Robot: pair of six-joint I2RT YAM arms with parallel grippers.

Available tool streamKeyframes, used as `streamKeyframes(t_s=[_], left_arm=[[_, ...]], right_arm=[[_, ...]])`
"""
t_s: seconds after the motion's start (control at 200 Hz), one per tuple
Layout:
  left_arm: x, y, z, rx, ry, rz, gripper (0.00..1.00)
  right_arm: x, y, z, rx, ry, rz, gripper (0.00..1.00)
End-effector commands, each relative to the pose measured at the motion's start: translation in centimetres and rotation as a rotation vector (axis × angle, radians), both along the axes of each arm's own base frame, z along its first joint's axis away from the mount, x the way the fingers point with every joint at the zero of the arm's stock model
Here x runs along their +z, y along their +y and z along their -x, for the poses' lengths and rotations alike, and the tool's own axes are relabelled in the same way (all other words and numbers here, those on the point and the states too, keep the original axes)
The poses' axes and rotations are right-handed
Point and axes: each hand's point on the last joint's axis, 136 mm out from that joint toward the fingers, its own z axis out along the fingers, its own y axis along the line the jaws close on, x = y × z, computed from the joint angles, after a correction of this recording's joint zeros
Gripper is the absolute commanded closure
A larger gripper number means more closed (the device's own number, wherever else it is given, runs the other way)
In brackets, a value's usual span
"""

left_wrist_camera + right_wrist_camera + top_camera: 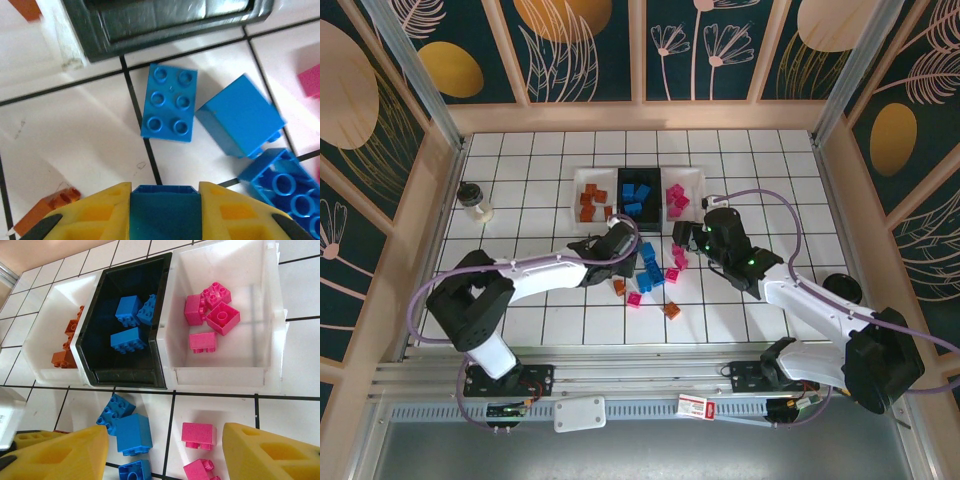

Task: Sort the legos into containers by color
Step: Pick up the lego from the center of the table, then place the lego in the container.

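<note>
1. A blue lego [162,217] sits between the yellow fingers [90,215] of the left end effector [165,189]. Both pads press against its sides, so this end effector is closed on the brick.
2. Just ahead of that end effector, a blue six-stud brick [169,102] lies studs up on the white tiled desk [75,140].
3. Ahead and to the right, a second blue brick [240,120] lies tipped on its side. It is close against a third blue brick [287,187], though whether they touch cannot be told.
4. An orange-brown brick [47,210] lies just beside the left finger, and a pink brick [311,80] shows far to the right.
5. Farther ahead of the left end effector stands the near wall of the black tray [175,25].
6. In the right wrist view the black tray holds three blue bricks. It stands between the left white tray [45,305], which holds orange-brown bricks, and the right white tray [270,315], which holds four pink ones.
7. The right end effector [165,430] is on the near side of the trays, its fingers spread wide with nothing between them.
8. Loose blue bricks [134,434] and loose pink bricks [197,435] lie on the desk between and just ahead of its fingers.
9. A small clear jar [475,200] stands well apart, to the left of both end effectors.
</note>
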Motion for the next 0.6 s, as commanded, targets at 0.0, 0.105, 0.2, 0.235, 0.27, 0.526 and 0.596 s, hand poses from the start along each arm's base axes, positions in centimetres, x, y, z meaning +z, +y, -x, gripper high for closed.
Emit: streamKeyframes(t_s=[0.0, 0.105, 0.2, 0.235, 0.27, 0.526, 0.596], left_arm=[[4.7, -1.3, -2.6, 0.03, -0.069, 0.099, 0.73], [7.2, -1.9, -6.2, 0.062, -0.121, 0.164, 0.73], [7.9, -2.2, -9.7, 0.092, -0.141, 0.18, 0.74], [7.9, -2.5, -10.7, 0.097, -0.146, 0.178, 0.74], [8.0, -2.7, -11.7, 0.104, -0.151, 0.178, 0.74], [8.1, -3.2, -17.8, 0.148, -0.142, 0.187, 0.61], [10.3, -3.7, -18.6, 0.136, -0.17, 0.205, 0.47]], right_arm=[[-0.2, -0.4, 0.0, -0.021, -0.006, -0.007, 0.37], [-0.5, -0.2, 0.3, -0.003, 0.006, -0.012, 0.37], [-1.5, 0.7, 1.1, 0.049, 0.042, -0.012, 0.38], [-1.9, 1.0, 1.4, 0.066, 0.057, -0.008, 0.37], [-2.6, 1.3, 1.9, 0.082, 0.073, 0.001, 0.38], [-6.7, 5.7, 5.1, 0.243, 0.155, 0.088, 0.38], [-7.5, 6.9, 5.2, 0.267, 0.17, 0.114, 0.38]])
